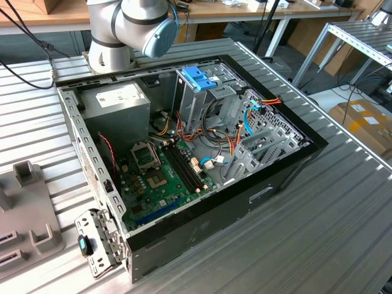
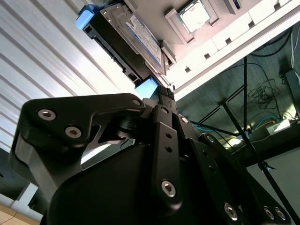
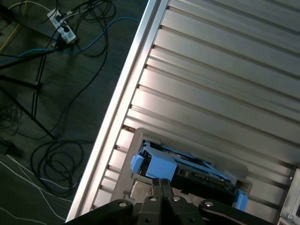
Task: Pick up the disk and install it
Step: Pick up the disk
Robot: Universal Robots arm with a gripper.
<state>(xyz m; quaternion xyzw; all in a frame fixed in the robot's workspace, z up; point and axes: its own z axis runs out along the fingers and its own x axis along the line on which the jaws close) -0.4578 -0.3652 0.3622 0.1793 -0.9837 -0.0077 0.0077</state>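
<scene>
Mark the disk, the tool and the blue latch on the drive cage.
disk (image 2: 143, 37): second wrist view, on its white label.
tool (image 2: 166, 91): second wrist view, at its front end.
blue latch (image 1: 199, 78): exterior view, on its top face.

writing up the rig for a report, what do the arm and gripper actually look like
The arm is built of rounded silver-grey joint housings, one closed by a light-blue round cap. The gripper is matte black throughout: flat angular linkage plates fastened with silver screws, tapering to two slim straight fingers.
</scene>
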